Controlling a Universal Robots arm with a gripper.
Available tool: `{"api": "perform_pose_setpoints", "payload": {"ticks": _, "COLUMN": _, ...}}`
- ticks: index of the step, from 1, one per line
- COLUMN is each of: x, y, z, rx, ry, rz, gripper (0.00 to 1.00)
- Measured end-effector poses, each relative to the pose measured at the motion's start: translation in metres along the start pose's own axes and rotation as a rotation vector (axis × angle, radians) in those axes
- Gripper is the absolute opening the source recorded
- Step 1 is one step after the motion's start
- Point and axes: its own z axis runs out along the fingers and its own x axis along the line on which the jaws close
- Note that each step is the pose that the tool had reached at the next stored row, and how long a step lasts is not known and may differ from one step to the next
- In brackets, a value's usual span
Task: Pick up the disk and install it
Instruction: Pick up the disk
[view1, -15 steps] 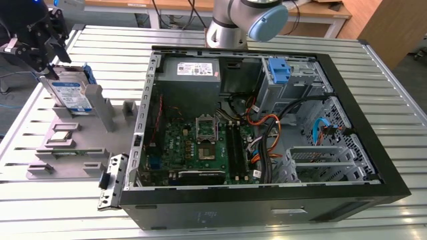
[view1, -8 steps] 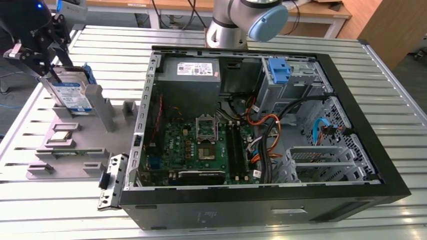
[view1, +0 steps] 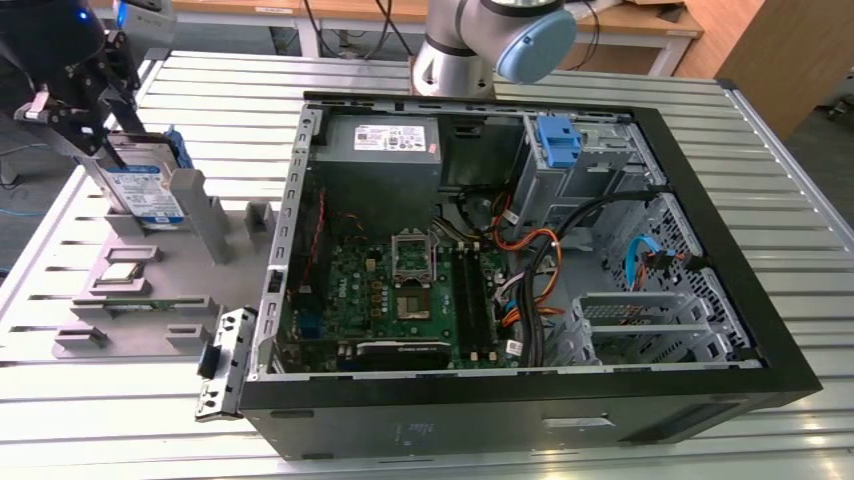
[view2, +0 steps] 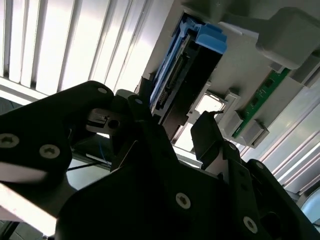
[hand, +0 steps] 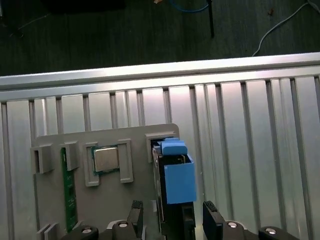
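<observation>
Disk – flat silver-metal hard drive, blue-and-white label, blue plastic carrier – where is it? /A

On edge, upright in a slot of the grey plastic fixture plate, at the plate's 12 o'clock end. In the exterior view the plate lies on the ribbed aluminium desk, at 9 o'clock of the open black computer case. /B

Black two-finger tool state? /A

Over the disk's top edge, at its 11 o'clock. First wrist view: released, fingers spread one each side of the carrier, gaps on both sides. Not grasping. /B

Rest of the plate? /A

Square silver processor chip and green memory module, each in its own slot beside the disk. Separate blue plastic bracket on the grey metal drive cage, case's 1 o'clock. /B
</observation>
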Motion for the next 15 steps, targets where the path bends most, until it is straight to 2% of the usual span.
{"api": "perform_pose_setpoints", "payload": {"ticks": 10, "x": 0.0003, "y": -0.0002, "z": 0.0052, "rx": -0.0005, "ry": 0.0002, "rz": -0.01, "gripper": 0.59}}
{"api": "perform_pose_setpoints", "payload": {"ticks": 15, "x": 0.0, "y": -0.003, "z": 0.0061, "rx": -0.0005, "ry": 0.0002, "rz": -0.011, "gripper": 0.59}}
